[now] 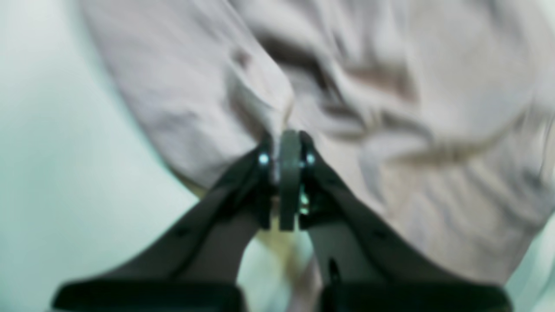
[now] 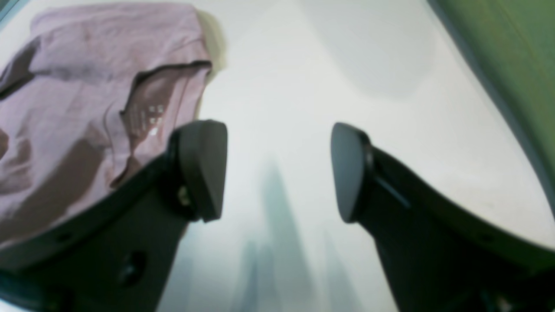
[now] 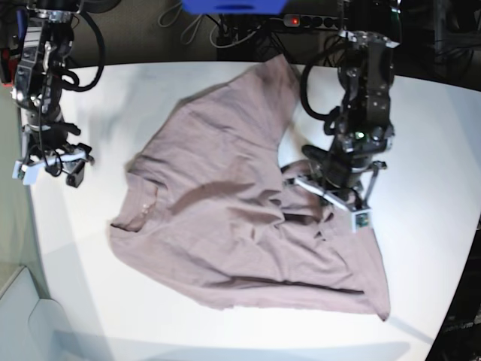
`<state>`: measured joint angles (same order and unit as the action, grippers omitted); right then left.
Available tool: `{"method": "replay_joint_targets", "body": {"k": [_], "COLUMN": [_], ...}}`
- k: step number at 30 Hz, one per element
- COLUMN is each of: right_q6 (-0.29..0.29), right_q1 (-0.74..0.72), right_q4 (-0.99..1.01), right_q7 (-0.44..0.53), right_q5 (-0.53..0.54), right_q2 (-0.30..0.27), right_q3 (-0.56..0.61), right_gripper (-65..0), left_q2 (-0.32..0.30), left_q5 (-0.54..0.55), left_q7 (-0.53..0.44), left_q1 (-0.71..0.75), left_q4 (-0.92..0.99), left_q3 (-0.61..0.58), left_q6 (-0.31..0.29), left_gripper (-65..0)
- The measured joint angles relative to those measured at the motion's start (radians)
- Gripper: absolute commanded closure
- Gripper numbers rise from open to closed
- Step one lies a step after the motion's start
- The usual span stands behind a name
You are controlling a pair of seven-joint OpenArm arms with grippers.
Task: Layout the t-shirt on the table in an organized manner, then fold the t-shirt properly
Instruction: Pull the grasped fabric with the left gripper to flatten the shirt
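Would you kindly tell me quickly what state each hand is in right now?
Left hand: closed, pinching a fold of the t-shirt.
Right hand: open, holding nothing, over the bare table.

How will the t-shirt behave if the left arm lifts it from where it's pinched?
The t-shirt will probably drape and sag, since it already lies in soft wrinkles. It looks light, so the left gripper, shut on a bunched fold, can likely raise it. The rest may drag across the smooth table.

Left gripper (image 1: 289,143) pinched closed, wrist angled down — right gripper (image 2: 277,171) spread wide.
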<state>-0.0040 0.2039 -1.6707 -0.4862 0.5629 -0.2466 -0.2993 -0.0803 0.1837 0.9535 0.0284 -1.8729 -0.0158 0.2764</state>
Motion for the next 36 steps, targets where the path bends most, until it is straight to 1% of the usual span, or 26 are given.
{"method": "replay_joint_targets", "body": {"k": [3,5,6,7,10,13,15,18,20,21,23,27,30,33,36], "right_q6": [0.0,0.0,0.0,0.0,0.0,0.0,0.0,0.0,0.0,0.0,0.0,0.0,0.0,0.0,0.0], "right_q1": [-0.002,0.0,-0.001,-0.001,-0.004,-0.005,-0.006,-0.009,-0.013,-0.021,-0.034,-0.042,-0.056,-0.068,-0.059], "right_q4": [0.0,0.0,0.0,0.0,0.0,0.0,0.0,0.0,0.0,0.001,0.001,0.001,0.008,0.01,0.015], "right_q7": [0.0,0.001,-0.002,0.002,0.002,0.003,0.005,0.003,0.007,-0.001,0.002,0.003,0.0,0.001,0.001], "right_q5": [0.001,0.002,0.002,0.002,0.003,0.002,0.002,0.0,-0.001,-0.001,0.003,0.0,0.0,-0.001,-0.002], "right_q2": [0.001,0.003,0.003,0.002,0.004,0.008,0.005,0.005,0.005,0.006,0.006,0.004,0.001,0.0,-0.003], "right_q3": [0.0,-0.001,0.001,0.002,0.005,0.014,0.029,0.047,0.068,0.084,0.111,0.16,0.22,0.268,0.315], "right_gripper": [-38.1,-38.2,-38.2,-38.2,-38.2,-38.2,-38.2,-38.2,-38.2,-38.2,-38.2,-38.3,-38.4,-38.4,-38.4], "left_q2": [-0.002,-0.01,-0.019,-0.027,-0.058,-0.1,-0.12,-0.155,-0.164,-0.163,-0.158,-0.153,-0.153,-0.153,-0.154], "left_q5": [0.014,0.077,0.11,0.175,0.36,0.501,0.549,0.595,0.604,0.608,0.624,0.647,0.635,0.634,0.601], "left_q7": [-0.013,-0.01,0.002,0.014,-0.005,-0.003,0.01,-0.002,-0.008,-0.013,-0.008,0.0,-0.004,-0.003,-0.046], "left_q1": [0.049,0.097,0.116,0.129,0.156,0.206,0.238,0.264,0.288,0.296,0.3,0.293,0.295,0.294,0.292], "left_q4": [-0.123,-0.142,-0.135,-0.129,-0.129,-0.13,-0.13,-0.113,-0.105,-0.09,-0.039,0.097,0.209,0.28,0.301], "left_q3": [0.077,0.174,0.236,0.304,0.52,0.69,0.774,0.88,0.917,0.929,0.941,0.956,0.958,0.959,0.958], "left_q6": [0.0,-0.009,-0.011,-0.013,-0.021,-0.023,-0.023,-0.023,-0.027,-0.045,-0.091,-0.205,-0.234,-0.262,-0.281], "left_gripper": [-0.3,-0.3,-0.3,-0.3,-0.3,-0.3,-0.3,-0.3,-0.3,-0.3,-0.2,-0.2,-0.2,-0.2,-0.2]}}
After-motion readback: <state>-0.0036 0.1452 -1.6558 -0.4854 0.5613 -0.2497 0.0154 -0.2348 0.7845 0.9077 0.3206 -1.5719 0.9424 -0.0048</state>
